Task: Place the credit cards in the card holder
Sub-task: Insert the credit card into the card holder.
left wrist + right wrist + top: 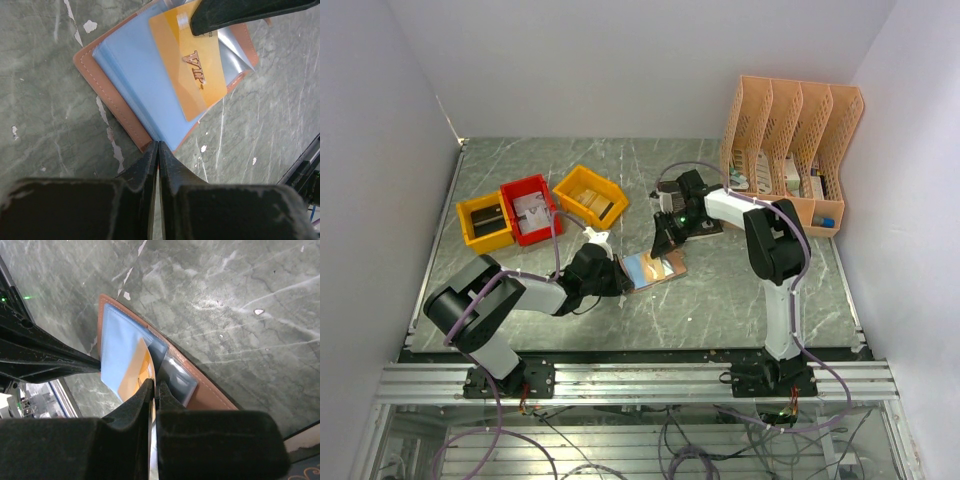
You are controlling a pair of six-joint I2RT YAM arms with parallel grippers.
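Observation:
The tan card holder lies open on the table, showing light blue plastic sleeves. My right gripper is shut on the orange-gold card, which lies slanted across the sleeves, its VIP face visible in the left wrist view. My left gripper is shut on the holder's near edge, at the holder's left in the top view. A grey-silver patch shows inside a sleeve beside the orange card. I cannot tell a light blue card from the blue sleeves.
Two yellow bins and a red bin stand at the back left. The peach slotted file rack stands at the back right, behind the right arm.

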